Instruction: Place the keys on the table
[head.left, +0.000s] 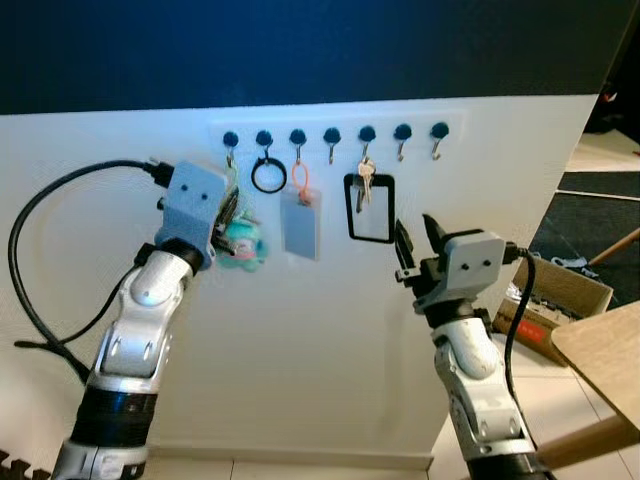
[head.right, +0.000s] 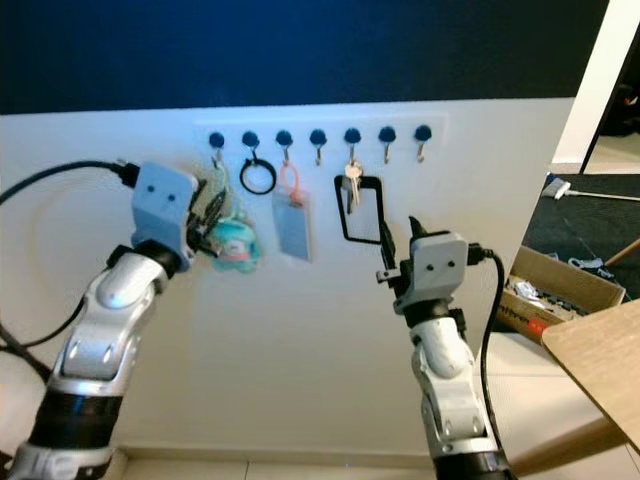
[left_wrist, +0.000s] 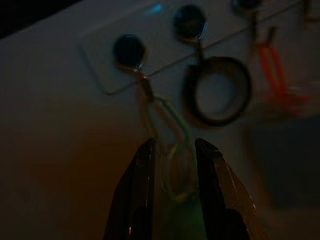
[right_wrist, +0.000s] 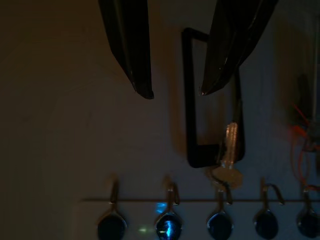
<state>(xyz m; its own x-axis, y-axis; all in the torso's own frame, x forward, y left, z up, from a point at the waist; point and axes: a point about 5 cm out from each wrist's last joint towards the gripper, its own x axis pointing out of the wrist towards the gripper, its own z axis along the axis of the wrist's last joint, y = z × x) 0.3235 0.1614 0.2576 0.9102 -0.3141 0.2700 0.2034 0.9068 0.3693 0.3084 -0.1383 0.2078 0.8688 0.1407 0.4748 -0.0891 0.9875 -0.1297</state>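
A row of blue-knobbed hooks (head.left: 332, 137) runs along the white wall. A bunch of silver keys (head.left: 364, 186) hangs from one hook with a black rectangular loop (head.left: 371, 210). My right gripper (head.left: 414, 226) stands open just right of and below that loop, and the keys (right_wrist: 229, 150) lie beyond its fingertips. On the leftmost hook hangs a green ring (left_wrist: 176, 170) with a teal fuzzy charm (head.left: 243, 246). My left gripper (left_wrist: 174, 142) is raised to it, its fingers close on either side of the green ring.
A black ring (head.left: 268, 176) and a pink lanyard with a grey card (head.left: 301, 226) hang between the two bunches. A wooden table corner (head.left: 608, 350) juts in at the lower right. On the floor behind it sits an open cardboard box (head.left: 565, 292).
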